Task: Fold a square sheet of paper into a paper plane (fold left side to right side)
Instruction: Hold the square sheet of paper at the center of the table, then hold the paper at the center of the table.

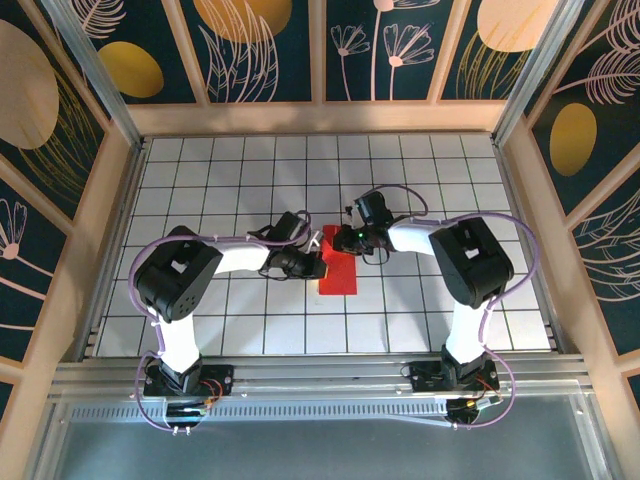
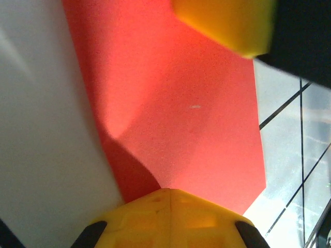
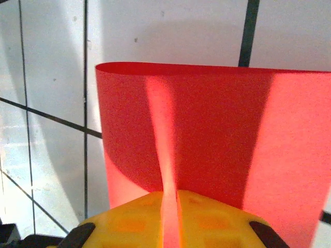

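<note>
Square sheet of paper (image 1: 338,272): lay near the middle of the table (image 1: 220,180) as a narrow red strip, its long axis running from 12 to 6 o'clock; it looked doubled over, not a full square
Fold edge: in the right wrist view the far edge of the red sheet (image 3: 207,119) curled over in a soft round lip; it was not pressed into a sharp crease
Left gripper (image 1: 315,266): closed, holding nothing that I could see; it stood at the strip's 9 o'clock edge; in its own wrist view its tip (image 2: 170,194) met the red surface (image 2: 176,103), with white table to one side
Right gripper (image 1: 348,240): sat over the strip's 12 o'clock end; its jaws were all but together, with a thin slit showing red between them (image 3: 166,206); whether it pinched the sheet or only bore on it I could not tell
Step in hand: judged to be the left-to-right fold; the side had been brought across, but the crease had yet to be set
Next move: likely called for the free edges to be kept matched and pinned at one end; the right gripper would run along the rounded lip to flatten it; too much drag could skew the thin paper
</note>
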You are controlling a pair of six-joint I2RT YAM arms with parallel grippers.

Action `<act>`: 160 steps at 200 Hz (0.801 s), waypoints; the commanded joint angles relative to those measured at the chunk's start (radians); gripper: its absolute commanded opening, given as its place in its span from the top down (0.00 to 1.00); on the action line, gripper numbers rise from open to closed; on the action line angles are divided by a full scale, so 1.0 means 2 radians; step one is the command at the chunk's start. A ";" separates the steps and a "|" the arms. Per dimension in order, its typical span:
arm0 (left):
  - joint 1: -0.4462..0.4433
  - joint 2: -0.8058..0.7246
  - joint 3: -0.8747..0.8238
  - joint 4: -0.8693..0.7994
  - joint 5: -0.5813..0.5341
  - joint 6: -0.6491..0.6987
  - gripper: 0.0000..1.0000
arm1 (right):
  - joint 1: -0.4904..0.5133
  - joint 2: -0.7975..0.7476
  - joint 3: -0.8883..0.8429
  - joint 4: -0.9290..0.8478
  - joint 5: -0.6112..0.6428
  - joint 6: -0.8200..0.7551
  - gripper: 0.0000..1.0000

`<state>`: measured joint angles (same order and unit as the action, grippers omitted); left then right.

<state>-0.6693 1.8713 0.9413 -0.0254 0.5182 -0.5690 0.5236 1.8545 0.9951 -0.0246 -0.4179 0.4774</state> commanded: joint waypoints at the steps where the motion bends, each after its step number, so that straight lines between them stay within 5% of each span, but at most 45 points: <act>1: -0.014 0.007 -0.021 -0.023 -0.014 -0.021 1.00 | -0.003 -0.064 0.003 -0.030 0.035 -0.002 0.84; 30: -0.018 0.006 -0.022 -0.021 -0.020 -0.031 1.00 | 0.005 -0.132 -0.049 -0.043 0.036 0.016 1.00; 78: -0.020 0.006 -0.017 -0.021 -0.022 -0.036 1.00 | 0.053 -0.148 -0.134 0.009 0.015 0.079 1.00; 160: -0.020 0.001 -0.001 -0.020 -0.018 -0.040 1.00 | 0.064 -0.096 -0.148 -0.005 0.048 0.079 1.00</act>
<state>-0.6941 1.8687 0.9329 -0.0010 0.5045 -0.6334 0.6453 1.6375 0.7151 -0.0227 -0.3645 0.6353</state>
